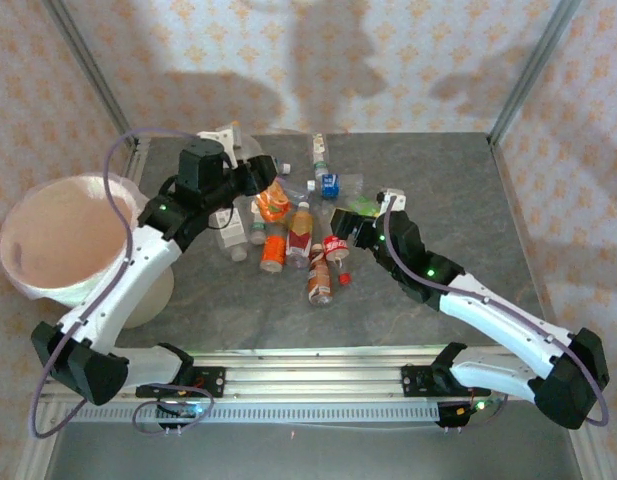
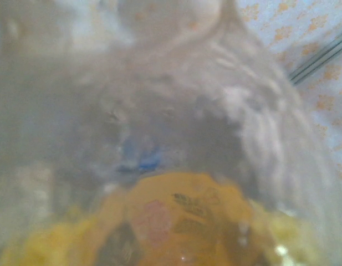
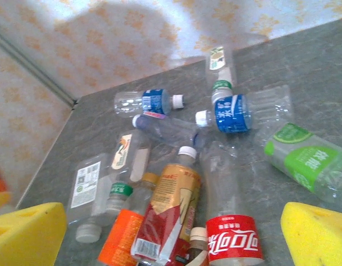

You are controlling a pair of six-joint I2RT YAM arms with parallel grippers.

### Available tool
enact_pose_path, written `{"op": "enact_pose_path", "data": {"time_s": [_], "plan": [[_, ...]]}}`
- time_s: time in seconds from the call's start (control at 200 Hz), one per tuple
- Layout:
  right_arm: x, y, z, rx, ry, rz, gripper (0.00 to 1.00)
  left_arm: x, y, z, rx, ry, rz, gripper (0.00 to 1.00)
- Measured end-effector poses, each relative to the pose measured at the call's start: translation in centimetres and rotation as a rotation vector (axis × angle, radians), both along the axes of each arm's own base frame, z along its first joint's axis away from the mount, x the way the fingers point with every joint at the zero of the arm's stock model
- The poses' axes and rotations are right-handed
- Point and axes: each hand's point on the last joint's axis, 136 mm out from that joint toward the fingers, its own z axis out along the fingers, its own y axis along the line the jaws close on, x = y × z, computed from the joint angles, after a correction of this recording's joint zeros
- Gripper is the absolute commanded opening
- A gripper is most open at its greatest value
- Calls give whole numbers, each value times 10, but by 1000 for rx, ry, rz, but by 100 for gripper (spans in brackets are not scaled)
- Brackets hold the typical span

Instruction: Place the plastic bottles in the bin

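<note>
The small plastic bottles, clear ones with blue, orange, red and green labels, lay heaped on the grey stone-patterned tabletop just toward 12 o'clock from its middle. The large round white bin with its thin plastic liner stood well apart at 9 o'clock, off the table's edge. The left gripper sat at the heap's 10 o'clock side, holding an orange-labelled bottle up off the table. Its wrist camera gave a blur of clear plastic above an orange label. The right gripper hung at the heap's 4 o'clock side, its yellow foam pads spread wide. Between them lay a red-labelled cola bottle and a gold-and-red bottle, and a green-labelled bottle lay at 2 o'clock.
</note>
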Motion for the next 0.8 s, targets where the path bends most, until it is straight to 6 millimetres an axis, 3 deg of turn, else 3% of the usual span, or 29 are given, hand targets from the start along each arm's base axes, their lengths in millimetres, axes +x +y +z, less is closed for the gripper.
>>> {"op": "enact_pose_path", "data": {"time_s": [0.345, 0.62, 0.801], "plan": [[5, -12, -10, 12, -10, -85, 99, -47, 66, 72, 143, -120, 175, 56], [7, -15, -7, 16, -24, -102, 99, -107, 178, 134, 396, -243, 617, 54], [9, -13, -8, 20, -25, -106, 99, -144, 241, 125, 592, -197, 903, 54]]}}
